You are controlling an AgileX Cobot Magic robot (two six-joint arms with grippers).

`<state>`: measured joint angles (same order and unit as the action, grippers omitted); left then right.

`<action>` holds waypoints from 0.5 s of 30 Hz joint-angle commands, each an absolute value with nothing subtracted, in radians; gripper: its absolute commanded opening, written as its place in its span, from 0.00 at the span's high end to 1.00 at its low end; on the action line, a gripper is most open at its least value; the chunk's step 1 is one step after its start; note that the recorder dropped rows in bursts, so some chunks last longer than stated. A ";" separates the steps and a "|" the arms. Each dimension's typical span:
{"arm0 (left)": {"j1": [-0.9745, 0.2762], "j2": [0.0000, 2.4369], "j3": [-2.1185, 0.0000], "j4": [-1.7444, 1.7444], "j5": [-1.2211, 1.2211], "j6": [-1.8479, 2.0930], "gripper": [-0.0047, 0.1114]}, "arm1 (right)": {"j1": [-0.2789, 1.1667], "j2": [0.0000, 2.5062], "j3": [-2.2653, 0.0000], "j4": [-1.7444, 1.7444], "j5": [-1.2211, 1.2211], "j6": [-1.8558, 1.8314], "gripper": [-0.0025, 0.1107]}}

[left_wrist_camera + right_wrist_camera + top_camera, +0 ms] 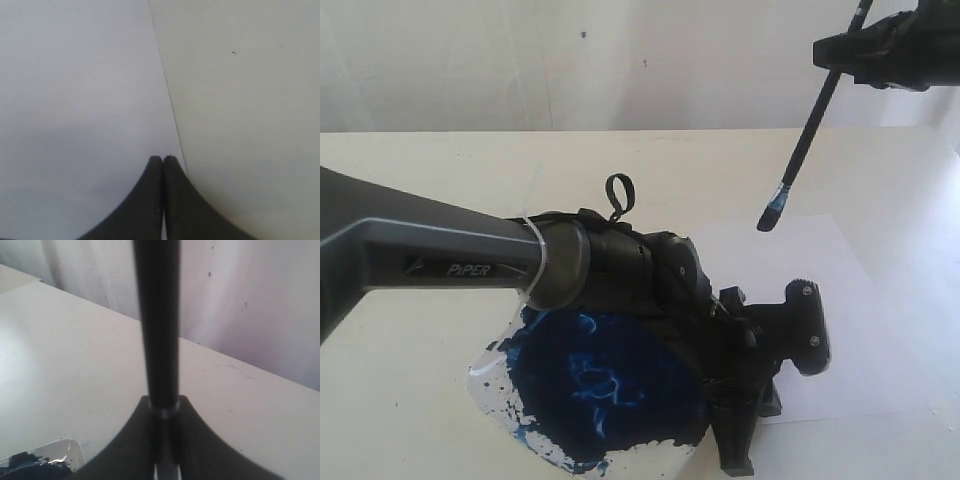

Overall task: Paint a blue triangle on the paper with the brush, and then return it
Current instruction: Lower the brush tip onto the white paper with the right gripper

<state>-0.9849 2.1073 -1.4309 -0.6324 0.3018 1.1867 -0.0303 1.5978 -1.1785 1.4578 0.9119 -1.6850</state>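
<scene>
Spreading under everything, the cream flat surface (410, 420) carries a plain white rectangular paper sheet (850, 330) and, near it, a clear plastic tray (485, 375) holding a dark-blue paint puddle (600, 380). The dark grey left arm (440, 255) reaches over the tray; its left end effector (163, 159) has its jaws pressed together, empty, at the sheet's edge. The right end effector (164, 410), raised well above the surface, is clamped on a long thin black-handled brush (817, 110), tilted so its blue-stained bristles (770, 218) hang by the paper's far edge; contact cannot be told.
</scene>
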 commanded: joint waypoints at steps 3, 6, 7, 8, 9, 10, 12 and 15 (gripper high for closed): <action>-0.989 2.107 -1.430 -0.638 0.333 1.183 0.96 | -0.027 1.610 -1.185 1.486 0.867 -1.704 0.98; -0.989 2.107 -1.430 -0.638 0.333 1.183 0.96 | -0.027 1.643 -1.185 1.490 0.867 -1.704 0.98; -0.989 2.107 -1.430 -0.638 0.333 1.183 0.96 | -0.027 1.652 -1.185 1.490 0.875 -1.704 0.98; -0.989 2.107 -1.430 -0.638 0.333 1.183 0.96 | -0.027 1.661 -1.185 1.490 0.878 -1.704 0.98; -0.989 2.107 -1.430 -0.638 0.335 1.183 0.96 | -0.027 1.668 -1.185 1.490 0.880 -1.704 0.98; -0.989 2.107 -1.430 -0.638 0.337 1.183 0.96 | -0.027 1.674 -1.185 1.490 0.880 -1.704 0.98; -0.989 2.107 -1.430 -0.638 0.337 1.183 0.96 | -0.027 1.682 -1.185 1.490 0.885 -1.704 0.98; -0.989 2.107 -1.430 -0.638 0.337 1.183 0.96 | -0.027 1.693 -1.185 1.490 0.885 -1.704 0.98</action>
